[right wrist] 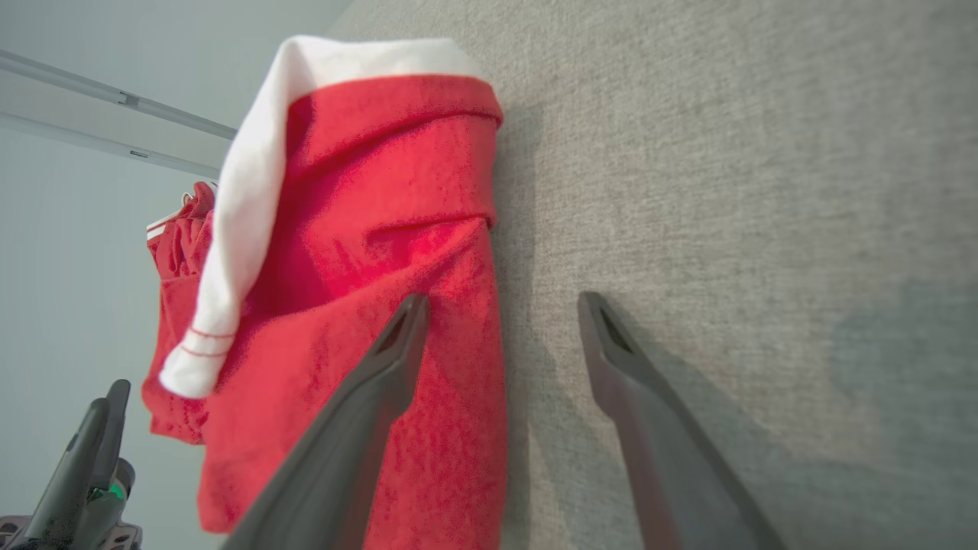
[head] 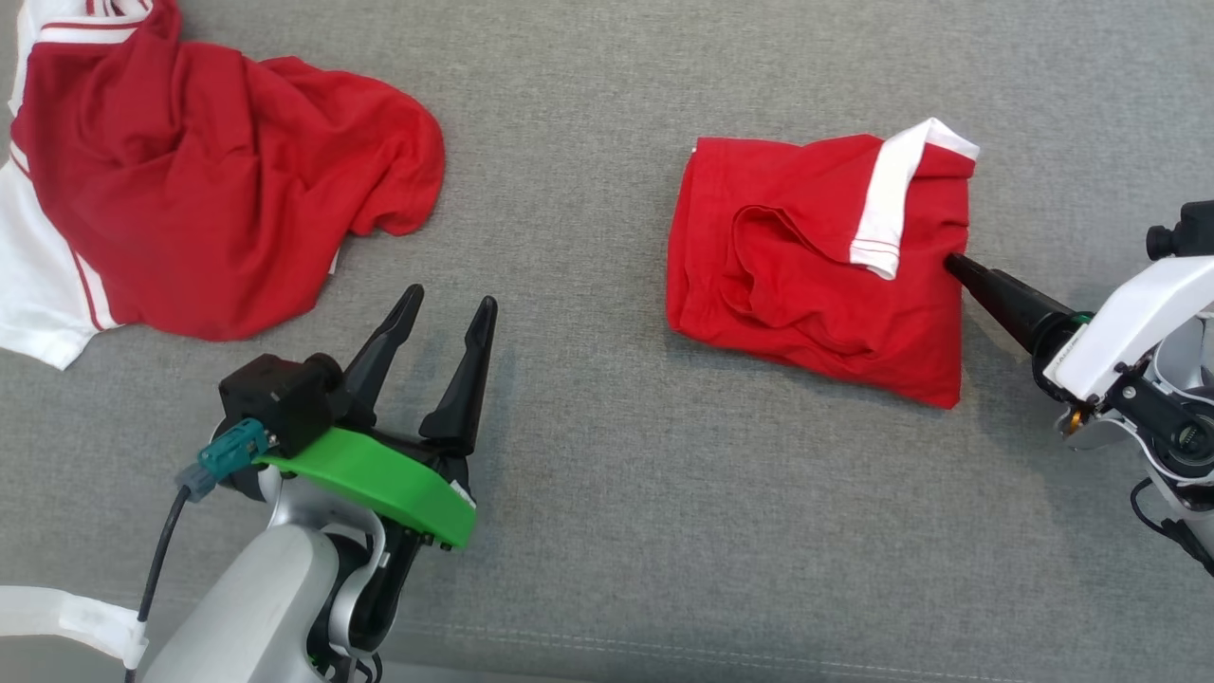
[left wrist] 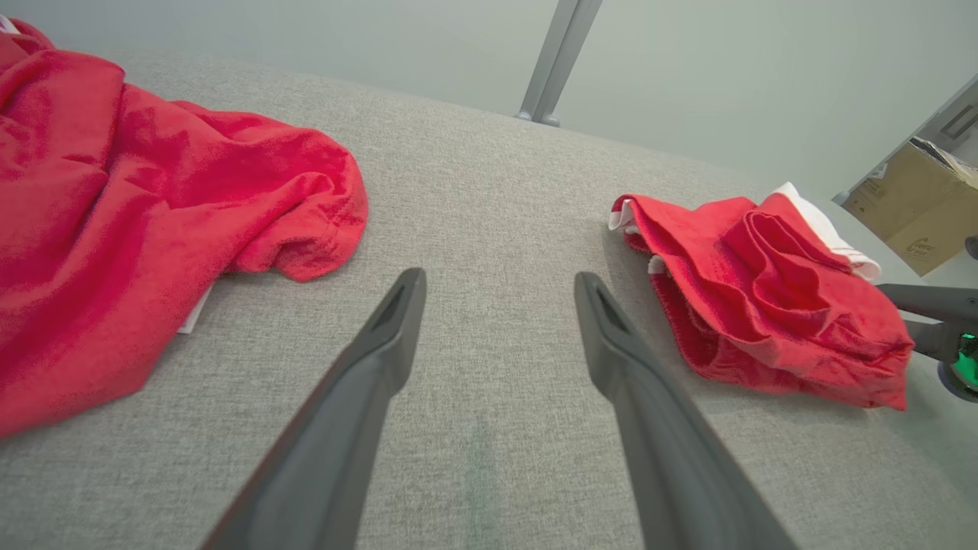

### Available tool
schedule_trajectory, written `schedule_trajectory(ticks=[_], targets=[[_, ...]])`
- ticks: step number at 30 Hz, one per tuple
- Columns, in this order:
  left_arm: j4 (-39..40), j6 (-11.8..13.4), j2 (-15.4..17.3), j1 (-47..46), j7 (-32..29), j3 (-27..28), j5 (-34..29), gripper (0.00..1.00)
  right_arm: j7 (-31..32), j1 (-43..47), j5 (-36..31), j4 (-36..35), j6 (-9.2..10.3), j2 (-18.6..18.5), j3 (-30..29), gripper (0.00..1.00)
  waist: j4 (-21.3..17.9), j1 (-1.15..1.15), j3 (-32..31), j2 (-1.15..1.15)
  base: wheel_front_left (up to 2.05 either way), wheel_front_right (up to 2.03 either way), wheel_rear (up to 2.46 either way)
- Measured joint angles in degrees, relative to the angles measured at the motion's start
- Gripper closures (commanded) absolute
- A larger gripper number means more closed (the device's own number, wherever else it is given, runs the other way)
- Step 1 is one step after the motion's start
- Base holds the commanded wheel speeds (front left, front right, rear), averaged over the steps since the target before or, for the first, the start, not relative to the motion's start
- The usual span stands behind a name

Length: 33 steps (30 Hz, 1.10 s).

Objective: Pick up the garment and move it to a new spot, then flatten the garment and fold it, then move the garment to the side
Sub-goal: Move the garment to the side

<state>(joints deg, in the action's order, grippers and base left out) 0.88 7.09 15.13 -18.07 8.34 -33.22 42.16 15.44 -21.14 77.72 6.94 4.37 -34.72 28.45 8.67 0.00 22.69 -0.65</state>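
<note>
Status: the garment (head: pixel 816 266) lies as a compact red packet right of centre on the grey fabric-covered bench (head: pixel 588 455). By the look of it, pick-up, flatten and fold are done.

The fold is rough, though. A white sleeve (head: pixel 896 204) lies diagonally across the top, with a loose ridge of cloth beside it. The lower right corner pokes out to a point.

Right hand (right wrist: pixel 503 305): fingers spread, pinching nothing. It sits at the packet's right edge. In the right wrist view one finger lies over the red cloth and the other over bare bench, so it straddles the edge. In the head view a fingertip meets the cloth just below the sleeve end. Whether it presses the cloth or hovers just off it, I cannot tell.

Left hand (head: pixel 450 299): fingers spread, empty, parked over bare bench at lower left, well apart from the garment.

A second piece, a crumpled red shirt (head: pixel 209 180) with white striped trim, lies unfolded at the upper left. I read it as not part of this cycle.

Remaining, my read: only the move to the side. I can't tell whether the packet already lies at its final spot. If it doesn't, the right hand is placed to take that edge. Risk: a one-edge grip could drag the layers open and flip the sleeve off.
</note>
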Motion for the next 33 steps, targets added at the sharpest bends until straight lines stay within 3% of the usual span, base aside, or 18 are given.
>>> schedule_trajectory(ticks=[6, 7, 8, 9, 14, 21, 26, 33], targets=[[-0.5, 0.0, -0.4, -0.2, 0.0, 0.1, 0.0, 0.00, 1.2, -1.8, 0.0, 1.3, -1.53, 0.6, 0.7, 0.00, 2.6, 0.00, 0.5, 0.00, 0.00, 0.00, 0.00], [-0.7, 0.0, -0.5, -0.2, 0.1, 0.1, 0.0, 0.00, 1.6, -1.9, 0.1, 1.6, -1.92, 0.7, 1.1, 0.19, 3.0, 0.00, 0.5, 0.00, 0.00, 0.00, 0.00], [-0.8, 0.0, -0.5, -0.2, 0.2, 0.2, 0.0, 0.00, 1.9, -1.9, 0.1, 1.8, -2.13, 0.8, 1.4, 0.64, 3.3, 0.00, 0.5, 0.00, 0.00, 0.00, 0.00], [-0.9, 0.0, -0.6, -0.2, 0.3, 0.4, 0.0, 0.00, 2.2, -2.0, 0.5, 2.0, -2.63, 1.0, 1.6, 1.00, 3.6, 0.00, 0.5, 0.00, 0.00, 0.00, 0.00], [-2.3, 0.0, -1.4, -0.2, 0.9, 0.8, 0.0, 0.00, 4.5, -2.1, 2.5, 2.4, -4.46, 1.2, 2.1, 1.00, 4.2, 0.00, -0.3, 0.00, 0.00, 0.00, 0.00], [-4.2, 0.0, -2.2, -0.1, 1.9, 1.2, 0.6, 0.00, 10.6, -5.9, 2.4, 1.2, -4.78, -5.4, 2.2, 1.00, 4.0, 0.00, -2.2, 0.00, 0.00, 0.00, 0.00], [-5.6, -0.5, -3.9, 0.0, 2.3, 0.0, 1.7, 0.00, 17.8, -9.2, 1.9, -1.6, -2.85, -11.9, 2.6, 1.00, 3.9, 0.00, -4.4, 0.00, 0.00, 0.00, 0.00], [-6.3, -0.6, -4.0, 1.5, 2.5, -0.1, 2.6, 0.00, 27.0, -13.7, 3.1, -7.7, 0.34, -16.3, 3.1, 1.00, 4.1, 0.00, -7.3, 0.00, 0.00, 0.00, 0.00]])
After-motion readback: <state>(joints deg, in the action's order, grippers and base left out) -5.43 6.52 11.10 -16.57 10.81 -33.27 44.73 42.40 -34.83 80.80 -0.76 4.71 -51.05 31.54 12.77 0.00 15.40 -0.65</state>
